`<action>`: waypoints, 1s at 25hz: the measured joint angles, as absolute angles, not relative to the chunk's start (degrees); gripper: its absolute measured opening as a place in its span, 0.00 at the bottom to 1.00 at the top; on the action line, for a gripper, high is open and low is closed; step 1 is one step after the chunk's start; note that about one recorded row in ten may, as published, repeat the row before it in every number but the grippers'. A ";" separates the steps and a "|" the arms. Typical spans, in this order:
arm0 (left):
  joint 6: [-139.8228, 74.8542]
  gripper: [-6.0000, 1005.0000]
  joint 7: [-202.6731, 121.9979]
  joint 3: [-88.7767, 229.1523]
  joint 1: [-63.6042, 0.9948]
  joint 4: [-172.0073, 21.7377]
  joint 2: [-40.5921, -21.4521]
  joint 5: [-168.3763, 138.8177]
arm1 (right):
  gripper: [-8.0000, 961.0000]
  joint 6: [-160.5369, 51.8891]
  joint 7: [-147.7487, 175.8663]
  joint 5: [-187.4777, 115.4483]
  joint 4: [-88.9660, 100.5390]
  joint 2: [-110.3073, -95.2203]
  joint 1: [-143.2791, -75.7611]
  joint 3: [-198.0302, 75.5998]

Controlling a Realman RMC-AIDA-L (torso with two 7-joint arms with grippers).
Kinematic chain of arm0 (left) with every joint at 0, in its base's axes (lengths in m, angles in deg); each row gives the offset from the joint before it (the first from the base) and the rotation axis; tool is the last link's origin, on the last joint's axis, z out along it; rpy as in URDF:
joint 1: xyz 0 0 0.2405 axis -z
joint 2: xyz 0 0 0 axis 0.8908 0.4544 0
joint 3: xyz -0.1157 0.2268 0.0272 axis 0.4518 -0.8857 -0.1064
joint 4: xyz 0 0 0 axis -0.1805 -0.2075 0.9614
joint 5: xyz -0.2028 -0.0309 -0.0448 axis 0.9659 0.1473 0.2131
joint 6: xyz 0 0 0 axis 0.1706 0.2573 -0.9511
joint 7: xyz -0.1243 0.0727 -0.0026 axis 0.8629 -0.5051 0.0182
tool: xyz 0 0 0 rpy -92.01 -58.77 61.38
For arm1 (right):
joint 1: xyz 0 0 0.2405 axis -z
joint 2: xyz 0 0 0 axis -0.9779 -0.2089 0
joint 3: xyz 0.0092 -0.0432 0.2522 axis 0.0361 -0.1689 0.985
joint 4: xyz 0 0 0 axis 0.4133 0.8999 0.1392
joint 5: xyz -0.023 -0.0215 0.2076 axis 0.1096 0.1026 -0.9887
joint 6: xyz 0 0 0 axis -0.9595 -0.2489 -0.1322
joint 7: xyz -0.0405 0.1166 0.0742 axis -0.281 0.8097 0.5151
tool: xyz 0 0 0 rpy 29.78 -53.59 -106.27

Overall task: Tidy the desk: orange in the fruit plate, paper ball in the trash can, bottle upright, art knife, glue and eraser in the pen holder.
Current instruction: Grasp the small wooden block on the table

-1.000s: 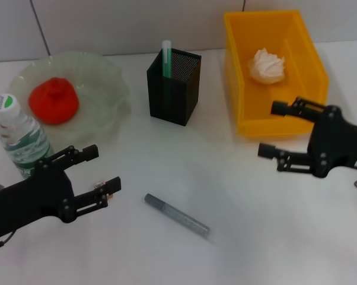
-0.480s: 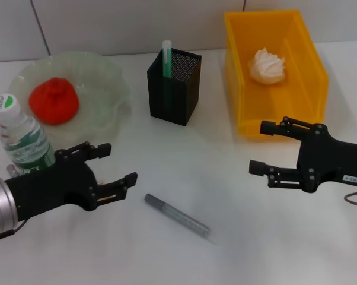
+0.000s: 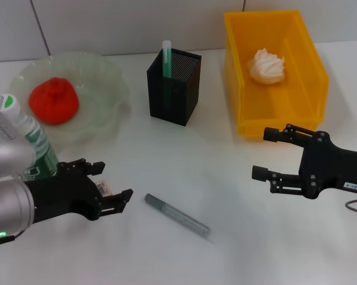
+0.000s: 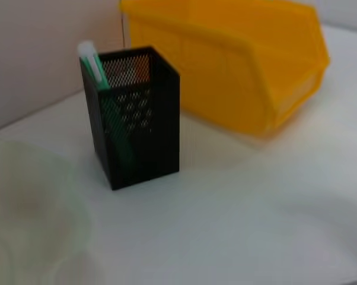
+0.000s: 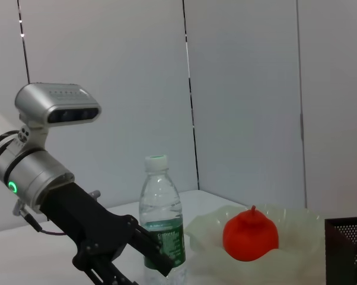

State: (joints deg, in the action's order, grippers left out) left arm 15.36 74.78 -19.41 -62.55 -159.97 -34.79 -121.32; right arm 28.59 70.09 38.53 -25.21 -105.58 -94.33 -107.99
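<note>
My left gripper (image 3: 110, 190) sits low over the table, in front of the pen holder (image 3: 174, 86) and off to its left. Its fingers are spread apart, and the little tan eraser (image 3: 102, 189) shows between them; I cannot tell if they touch it. My right gripper (image 3: 266, 154) is on the other side of the pen holder, in front of the trash can (image 3: 273, 71). Its fingers are wide apart too and hold nothing.

The pen holder stands upright with a green and white stick (image 3: 166, 58) poking out. The orange (image 3: 53, 100) rests in the fruit plate (image 3: 104, 80), left of the pen holder. The bottle (image 3: 24, 133) stands upright in front of the plate. The paper ball (image 3: 267, 66) lies inside the trash can, right of the pen holder. A grey art knife (image 3: 177, 215) lies flat on the table in front of the pen holder
</note>
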 joint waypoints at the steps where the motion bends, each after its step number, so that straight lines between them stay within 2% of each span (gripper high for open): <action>1: 15.36 0.79 74.78 -19.41 -62.55 -159.97 -34.79 -121.32 | 0.87 28.52 69.73 38.56 -25.05 -105.57 -94.23 -107.99; 11: 15.17 0.79 75.70 -17.97 -56.92 -153.21 -34.66 -123.42 | 0.87 27.79 67.66 38.62 -22.77 -105.87 -94.86 -108.00; 25: 15.77 0.79 74.50 -13.05 -52.61 -145.45 -34.46 -123.55 | 0.87 26.32 67.40 38.62 -22.05 -106.03 -95.15 -108.00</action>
State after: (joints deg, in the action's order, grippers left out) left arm 15.77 74.50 -13.05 -52.61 -145.45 -34.46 -123.55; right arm 26.32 67.40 38.62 -22.05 -106.03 -95.15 -108.00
